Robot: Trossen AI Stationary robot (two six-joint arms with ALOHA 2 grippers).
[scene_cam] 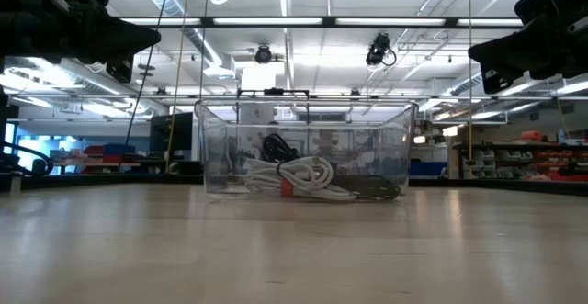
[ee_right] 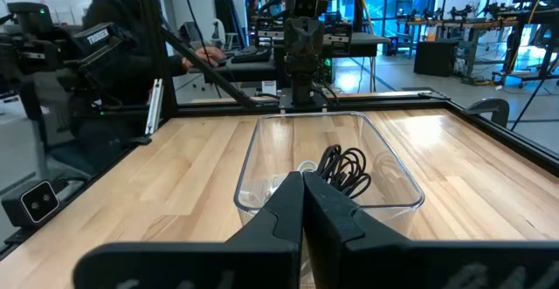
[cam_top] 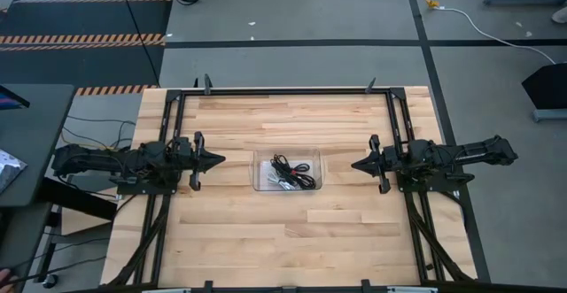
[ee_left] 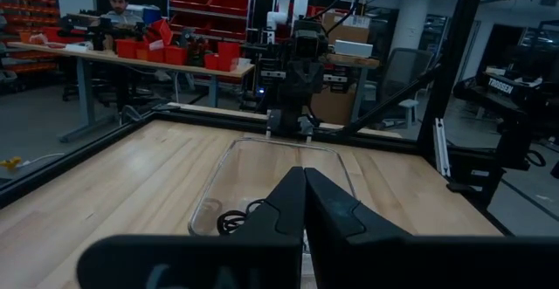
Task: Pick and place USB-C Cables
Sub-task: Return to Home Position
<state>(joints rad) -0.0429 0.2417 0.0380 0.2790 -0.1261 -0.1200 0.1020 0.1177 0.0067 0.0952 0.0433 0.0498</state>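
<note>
A clear plastic bin (cam_top: 260, 158) sits at the middle of the table. Inside it lie several small coiled cable bundles (cam_top: 292, 173), black and silvery-white, some tied with red; in the low view they rest on the bin's floor (scene_cam: 303, 180). My left gripper (cam_top: 221, 160) hovers left of the bin, shut, pointing at it. My right gripper (cam_top: 354, 164) hovers right of the bin, shut, pointing at it too. In the left wrist view the bin (ee_left: 262, 154) lies ahead of the shut fingers (ee_left: 303, 197); in the right wrist view black coils (ee_right: 345, 171) show past the shut fingers (ee_right: 302, 193).
A black frame (cam_top: 292, 90) runs along the table's far edge and down both sides. Bare wood lies near and far of the bin. A long white cord with a yellow end (cam_top: 461, 14) lies on the floor beyond the table. A person (ee_right: 131, 18) is beyond the table.
</note>
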